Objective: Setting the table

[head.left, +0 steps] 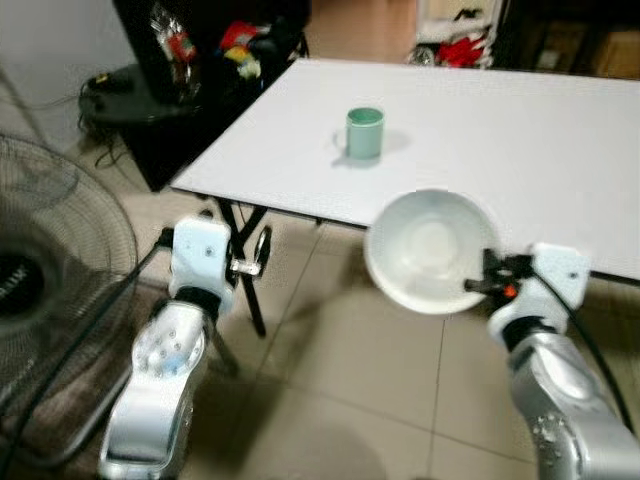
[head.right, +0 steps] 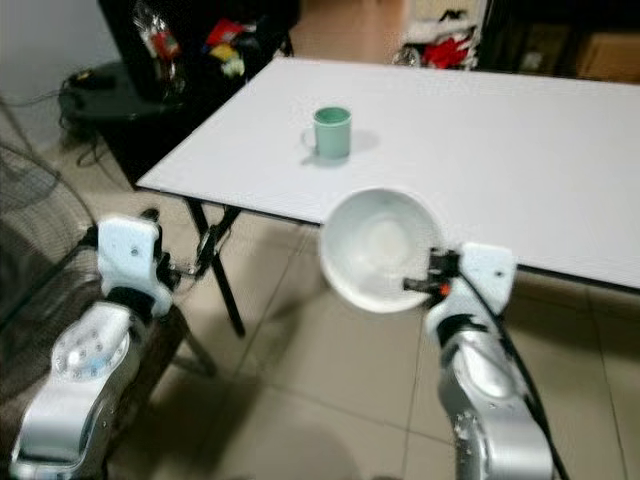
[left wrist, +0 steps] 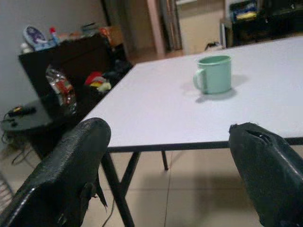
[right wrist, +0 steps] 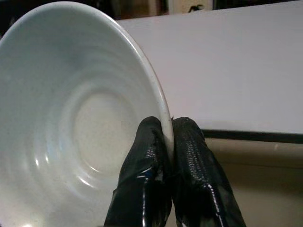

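- Right gripper [right wrist: 163, 142] pinching the rim of the bowl [head.left: 432, 250], bowl sitting to its left, overhanging the near edge of the table [head.left: 520, 140].
- Mug [head.left: 365, 132] standing on the table, beyond the bowl and slightly left of it.
- Left gripper [left wrist: 175, 156] hanging short of the table edge, fingers spread, mug ahead of it.
- Fan [head.left: 50, 290] standing left of the left gripper, on the floor.

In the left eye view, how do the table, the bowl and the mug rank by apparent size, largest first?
1. The white table, clearly largest.
2. The white bowl, held by its rim in the right hand; it is nearer the camera, so it looks bigger.
3. The green mug, smallest.
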